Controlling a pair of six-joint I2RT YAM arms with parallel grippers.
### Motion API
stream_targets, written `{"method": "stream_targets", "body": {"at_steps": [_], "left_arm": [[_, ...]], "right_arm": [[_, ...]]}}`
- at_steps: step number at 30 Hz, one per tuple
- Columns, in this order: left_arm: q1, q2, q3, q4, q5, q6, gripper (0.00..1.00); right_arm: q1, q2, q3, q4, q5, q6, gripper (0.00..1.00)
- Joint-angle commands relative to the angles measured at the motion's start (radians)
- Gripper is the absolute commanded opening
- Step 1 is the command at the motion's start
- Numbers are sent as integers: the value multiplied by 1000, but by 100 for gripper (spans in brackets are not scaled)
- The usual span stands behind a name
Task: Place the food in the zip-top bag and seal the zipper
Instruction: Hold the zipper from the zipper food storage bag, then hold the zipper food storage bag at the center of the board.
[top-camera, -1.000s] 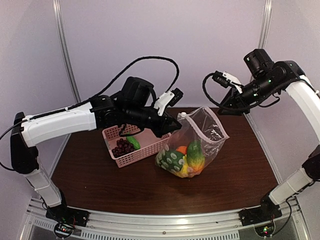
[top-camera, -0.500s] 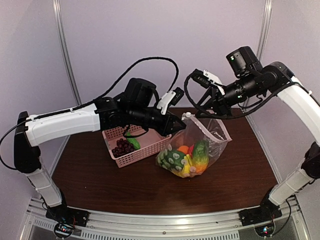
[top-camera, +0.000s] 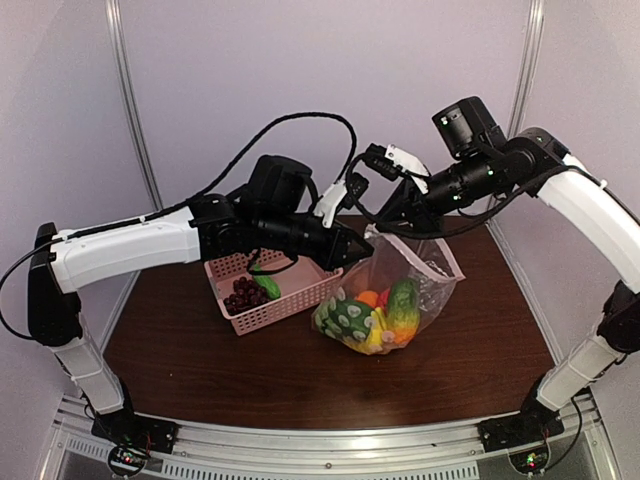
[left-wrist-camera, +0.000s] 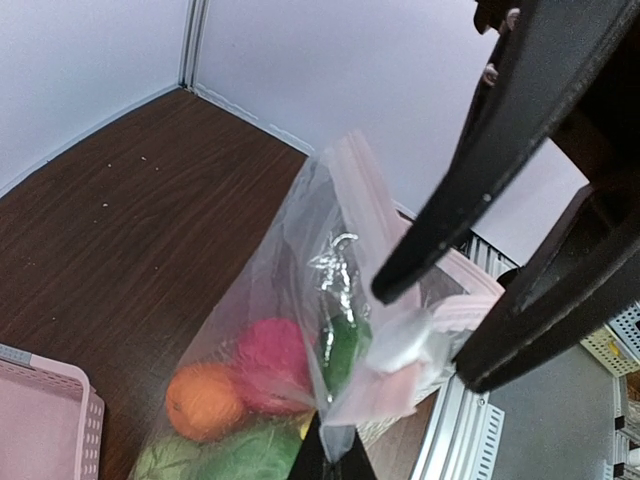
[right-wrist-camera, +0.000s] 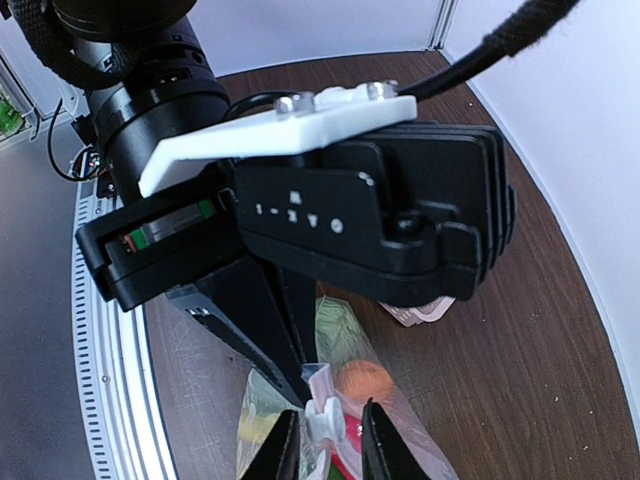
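My left arm (top-camera: 130, 245) reaches level across the table (top-camera: 200, 370), and my right arm (top-camera: 590, 215) arches down to meet it above the one zip-top bag (top-camera: 420, 275). The bag stands beside the one pink basket (top-camera: 290, 300), which holds two pieces, grapes (top-camera: 245, 293) and cucumber (top-camera: 267, 285). My left gripper (left-wrist-camera: 330, 455) pinches the bag's mouth edge; my right gripper (right-wrist-camera: 325, 445) has its jaws narrowly spread astride the white slider (right-wrist-camera: 322, 418).

Bottom of zip-top bag (left-wrist-camera: 270, 300) in frame

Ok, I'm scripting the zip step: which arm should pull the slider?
Right: the right gripper straddles the white slider tab, jaws apart; the left gripper is shut on the mouth edge of the zip-top bag.
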Motion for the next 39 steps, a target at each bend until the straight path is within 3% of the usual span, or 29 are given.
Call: {"method": "stream_targets", "body": {"at_steps": [1, 7, 11, 15, 16, 17, 18, 22, 30, 39], "left_arm": [[4, -37, -7, 84, 18, -6, 0], [4, -42, -15, 89, 13, -3, 0], [4, -46, -21, 91, 1, -3, 0], [4, -49, -27, 91, -13, 4, 0], [5, -48, -26, 91, -17, 12, 2], [6, -51, -27, 92, -27, 19, 16], [5, -55, -30, 97, -35, 32, 22], [8, -70, -64, 156, -13, 100, 28], [15, -47, -66, 177, 55, 159, 23], [18, -48, -74, 177, 104, 186, 3]], "right_arm": [[10, 11, -13, 19, 54, 9, 24], [13, 17, -16, 18, 67, 11, 23], [15, 19, -17, 9, 66, 6, 16], [15, 16, -25, 2, 54, -1, 2], [15, 13, -24, -2, 48, -4, 0], [17, 11, -23, -8, 40, -11, 0], [17, 8, -22, -18, 32, -15, 0], [20, -2, -23, -40, 12, -31, 0], [24, -14, -30, -54, -16, -37, 0], [24, -15, -23, -61, -13, -44, 0]]}}
